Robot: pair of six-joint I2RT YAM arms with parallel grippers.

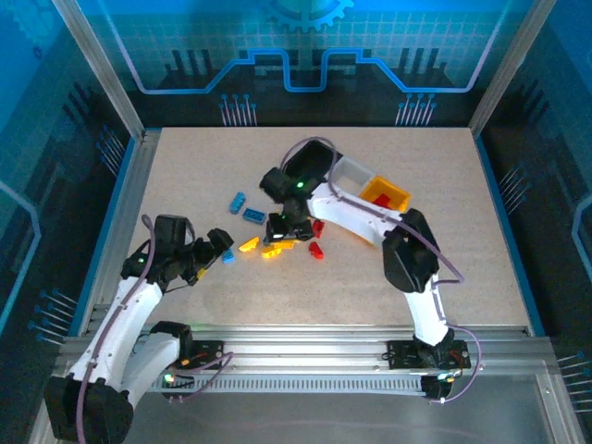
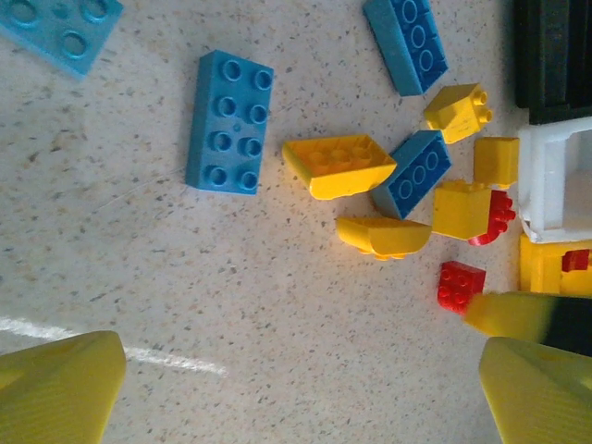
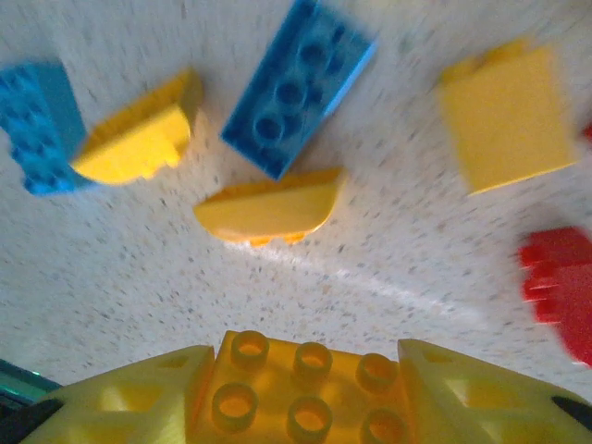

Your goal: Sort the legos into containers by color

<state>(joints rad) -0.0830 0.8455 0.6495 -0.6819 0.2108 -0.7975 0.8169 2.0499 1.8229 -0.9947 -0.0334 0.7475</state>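
Observation:
Legos lie loose in mid-table: blue bricks (image 1: 253, 215), yellow ones (image 1: 249, 244) and red ones (image 1: 317, 250). My right gripper (image 1: 287, 227) hangs over this pile, shut on a yellow six-stud brick (image 3: 296, 370) that sits between its fingers (image 3: 139, 398). Under it lie a blue brick (image 3: 296, 88), a curved yellow brick (image 3: 268, 208) and a red one (image 3: 560, 287). My left gripper (image 2: 296, 388) is open over bare table, left of the pile (image 2: 384, 236). The containers stand in a row at the back right: black (image 2: 553, 55), white (image 1: 356, 176) and yellow-orange (image 1: 384, 194).
A red brick (image 2: 575, 261) lies inside the yellow-orange bin. A large blue brick (image 2: 227, 120) and a light-blue plate (image 2: 60, 28) lie left of the pile. Metal frame rails border the table (image 1: 444, 277) on both sides and in front.

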